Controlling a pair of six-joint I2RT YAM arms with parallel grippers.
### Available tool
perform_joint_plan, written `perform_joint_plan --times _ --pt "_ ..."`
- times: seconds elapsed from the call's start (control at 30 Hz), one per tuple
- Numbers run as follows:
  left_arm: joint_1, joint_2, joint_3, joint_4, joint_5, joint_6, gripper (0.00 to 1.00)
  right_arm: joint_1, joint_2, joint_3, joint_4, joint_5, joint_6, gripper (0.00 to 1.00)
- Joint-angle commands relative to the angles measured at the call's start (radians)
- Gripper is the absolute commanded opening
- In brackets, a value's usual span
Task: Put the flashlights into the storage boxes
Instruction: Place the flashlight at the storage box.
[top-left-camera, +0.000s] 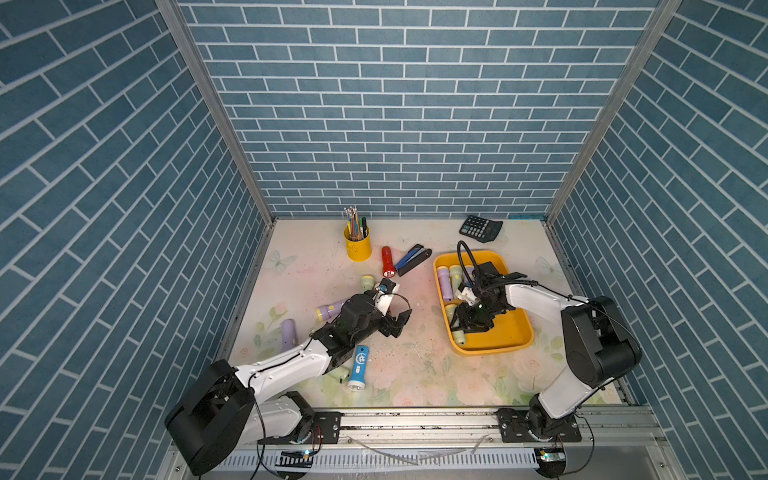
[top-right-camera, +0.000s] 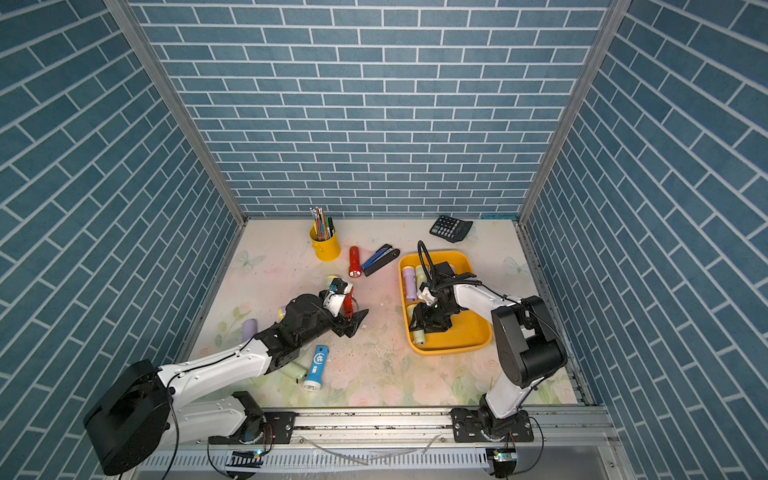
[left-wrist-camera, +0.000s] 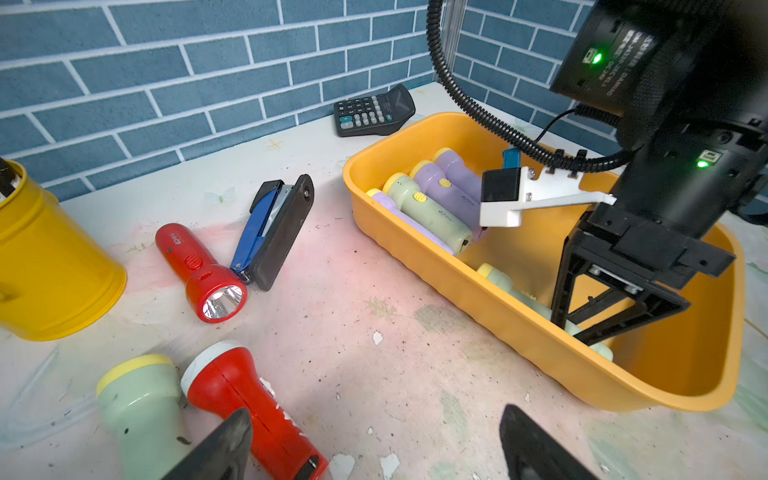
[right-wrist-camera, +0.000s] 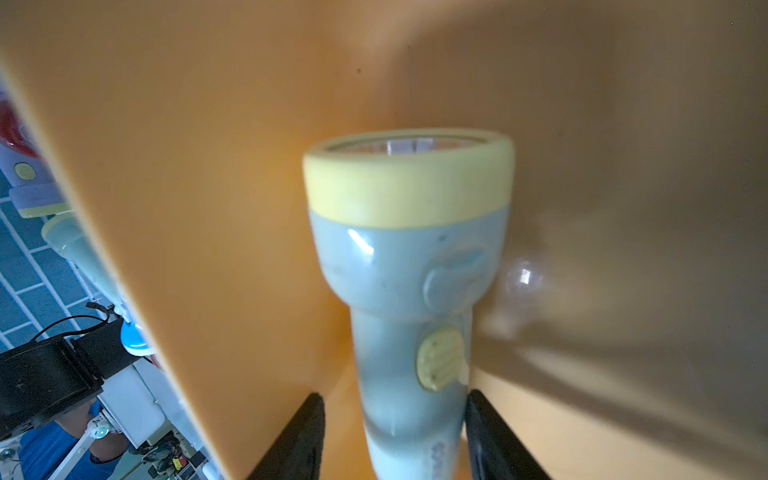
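Observation:
The yellow storage box (top-left-camera: 513, 330) (left-wrist-camera: 478, 286) stands at the right and holds several lilac and pale green flashlights (left-wrist-camera: 432, 208). My right gripper (right-wrist-camera: 394, 399) (top-left-camera: 467, 324) is down inside the box and open. Its fingers straddle the handle of a pale green flashlight (right-wrist-camera: 409, 266) (top-left-camera: 458, 336) lying on the box floor, with a gap on one side. My left gripper (left-wrist-camera: 374, 449) (top-left-camera: 399, 322) hangs open over bare table beside a red flashlight (left-wrist-camera: 245, 411) and a pale green one (left-wrist-camera: 141, 407). Another red flashlight (top-left-camera: 387, 262), a blue one (top-left-camera: 358, 368) and lilac ones (top-left-camera: 287, 332) lie loose.
A yellow pen cup (top-left-camera: 358, 243) stands at the back. A blue-and-black stapler (top-left-camera: 412, 258) lies beside the far red flashlight. A black calculator (top-left-camera: 481, 227) sits at the back right corner. Brick-patterned walls close in three sides.

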Motion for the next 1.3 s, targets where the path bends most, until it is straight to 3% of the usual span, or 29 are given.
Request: perform_joint_plan --times 0.0,0.27,0.43,1.27 --pt "-0.005 -0.019 0.015 -0.027 -0.007 0.01 0.93 0.004 -0.074 0.013 0.001 -0.001 0.033 0.56" --pt "-0.005 -0.031 0.023 -0.081 -0.012 0.044 0.94 -0.026 -0.162 -0.011 0.02 0.005 0.063 0.57" --pt "-0.005 -0.032 0.02 -0.072 -0.012 0.04 0.94 -0.056 -0.181 -0.048 0.085 -0.063 0.097 0.56" --pt "-0.004 -0.018 0.014 -0.061 -0.008 0.031 0.94 -0.098 -0.127 -0.167 0.209 -0.017 0.158 0.53"
